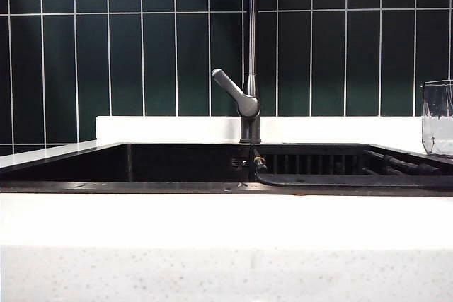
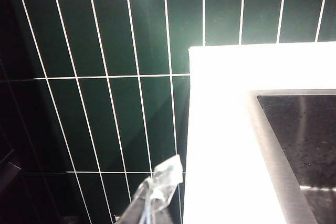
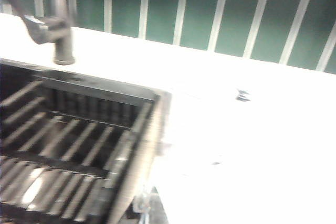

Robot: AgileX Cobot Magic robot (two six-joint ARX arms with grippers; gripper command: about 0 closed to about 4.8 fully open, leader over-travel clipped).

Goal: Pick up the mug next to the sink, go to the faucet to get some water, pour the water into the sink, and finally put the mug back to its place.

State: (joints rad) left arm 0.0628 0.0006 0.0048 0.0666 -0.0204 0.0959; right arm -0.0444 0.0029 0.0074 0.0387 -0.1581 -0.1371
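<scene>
Exterior view puts the clear, see-through glass mug (image 1: 438,118) with faceted sides at the far right edge, upright on the white speckled counter (image 1: 212,245) just beside the wide black rectangular sink (image 1: 106,164); part of it is cut off by the frame, and the dark green wall tiles (image 1: 141,47) show through its walls. The tall thin metal faucet (image 1: 250,47) with its grey angled lever stands behind the sink's middle, beside the ribbed black rack (image 1: 318,164). Neither arm appears in this view. The left gripper (image 2: 157,192), seen in its wrist view, is closed on nothing, just left of the counter's edge, against the green tiles. The right gripper (image 3: 146,205), blurred, is also closed and empty, over the counter by the rack side of the sink.
</scene>
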